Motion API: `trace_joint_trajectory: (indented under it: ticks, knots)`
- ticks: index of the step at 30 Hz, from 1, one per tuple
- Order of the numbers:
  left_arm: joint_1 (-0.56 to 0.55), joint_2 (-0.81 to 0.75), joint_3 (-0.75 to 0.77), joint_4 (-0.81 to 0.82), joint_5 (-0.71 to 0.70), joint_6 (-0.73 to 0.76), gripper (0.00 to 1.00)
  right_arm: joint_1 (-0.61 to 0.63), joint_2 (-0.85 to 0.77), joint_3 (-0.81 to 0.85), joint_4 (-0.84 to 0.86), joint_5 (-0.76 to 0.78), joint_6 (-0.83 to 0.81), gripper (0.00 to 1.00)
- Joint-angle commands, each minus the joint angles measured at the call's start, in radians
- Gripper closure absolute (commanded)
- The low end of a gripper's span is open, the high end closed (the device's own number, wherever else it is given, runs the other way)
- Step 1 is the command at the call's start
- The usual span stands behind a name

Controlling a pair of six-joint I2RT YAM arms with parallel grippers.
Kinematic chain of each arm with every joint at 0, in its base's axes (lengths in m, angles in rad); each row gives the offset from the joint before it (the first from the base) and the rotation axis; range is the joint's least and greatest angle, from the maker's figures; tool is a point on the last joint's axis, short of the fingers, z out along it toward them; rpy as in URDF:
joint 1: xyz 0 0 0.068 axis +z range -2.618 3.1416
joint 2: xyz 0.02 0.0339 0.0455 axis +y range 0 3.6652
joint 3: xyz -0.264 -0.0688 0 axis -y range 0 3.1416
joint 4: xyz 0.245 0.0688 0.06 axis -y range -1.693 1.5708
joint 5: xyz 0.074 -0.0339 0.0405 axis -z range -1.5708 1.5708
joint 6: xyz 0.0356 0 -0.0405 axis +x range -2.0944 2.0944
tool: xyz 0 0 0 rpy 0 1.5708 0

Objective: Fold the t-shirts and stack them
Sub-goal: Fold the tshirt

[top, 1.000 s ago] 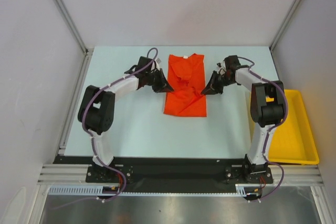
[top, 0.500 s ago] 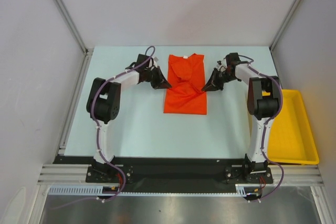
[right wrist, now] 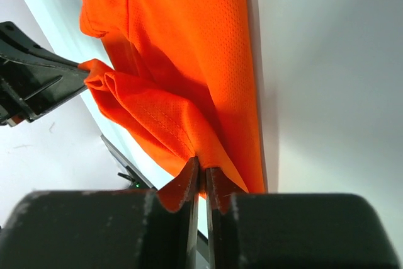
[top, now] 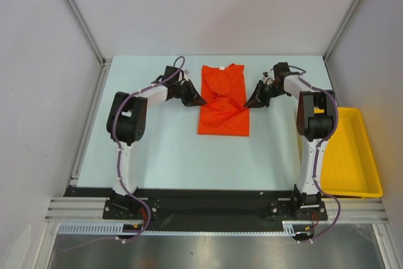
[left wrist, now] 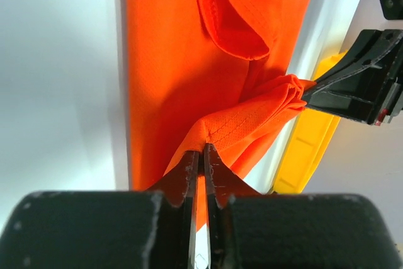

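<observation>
Shirt (top: 221,118), orange-red, lies on the table (top: 157,149) at its far middle, running lengthwise; collar toward the table's far edge, hem toward the near edge; sides look folded in, so the outline is a narrow strip, a little wider at the hem end; a small pale tag shows at the collar. Left gripper (top: 200,103) sits low over the table's far left-of-middle, at the shirt's left edge about halfway along its length; jaws drawn narrow, only a thin slit between them in the left wrist view, with a peak of cloth pinched at the tips. Right gripper (top: 247,104) mirrors it on the table's far right-of-middle, at the shirt's right edge; jaws likewise narrow, a fold of cloth caught at the tips in the right wrist view. Between the two grips a bunched ridge of cloth is raised off the table and runs across the shirt from one gripper to the other; the rest of the shirt lies flat, with a loose rounded fold toward the collar end. Each wrist view shows the opposite gripper's tips holding the far end of that ridge. Yellow tray (top: 352,155) sits on the table's right side, toward the near end, well apart from both grippers.
</observation>
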Motion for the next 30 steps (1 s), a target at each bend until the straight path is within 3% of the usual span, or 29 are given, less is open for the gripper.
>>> trace_joint_trajectory:
  ticks: [1, 5, 7, 9, 10, 13, 15, 19, 21, 23, 26, 30]
  knots:
    - [0.012, 0.015, 0.037, 0.06, 0.04, -0.042, 0.91, -0.009, 0.016, 0.064, -0.003, -0.024, -0.002, 0.89]
    - [0.015, 0.029, 0.078, 0.024, 0.014, -0.014, 0.88, -0.015, 0.048, 0.121, -0.015, -0.012, -0.002, 0.82]
    - [0.021, 0.039, 0.13, -0.038, -0.017, 0.037, 0.58, -0.032, 0.085, 0.157, -0.025, 0.003, -0.007, 0.67]
    - [0.023, 0.038, 0.178, -0.138, -0.088, 0.105, 0.4, -0.076, 0.108, 0.207, -0.045, 0.017, -0.01, 0.54]
    - [0.027, 0.029, 0.23, -0.184, -0.125, 0.178, 0.36, -0.096, 0.109, 0.219, -0.053, 0.017, -0.033, 0.52]
    - [0.037, -0.04, 0.266, -0.319, -0.265, 0.3, 0.35, -0.124, 0.086, 0.323, -0.199, 0.103, -0.105, 0.45]
    - [0.038, -0.097, 0.229, -0.318, -0.299, 0.341, 0.35, -0.118, 0.045, 0.282, -0.236, 0.152, -0.152, 0.43]
    - [0.006, -0.204, 0.033, -0.129, -0.161, 0.309, 0.34, -0.104, -0.107, 0.037, -0.1, 0.117, -0.159, 0.38]
    - [-0.014, -0.203, 0.01, -0.097, -0.164, 0.358, 0.31, -0.097, -0.121, -0.044, -0.023, 0.102, -0.154, 0.34]
    - [-0.035, -0.159, 0.011, -0.106, -0.173, 0.397, 0.32, -0.08, -0.106, -0.054, 0.002, 0.092, -0.162, 0.35]
    - [-0.039, -0.102, 0.072, -0.149, -0.192, 0.426, 0.4, -0.045, -0.083, -0.054, 0.04, 0.131, -0.177, 0.41]
    - [-0.049, -0.057, 0.106, -0.123, -0.238, 0.464, 0.41, -0.02, -0.07, -0.052, 0.083, 0.158, -0.172, 0.43]
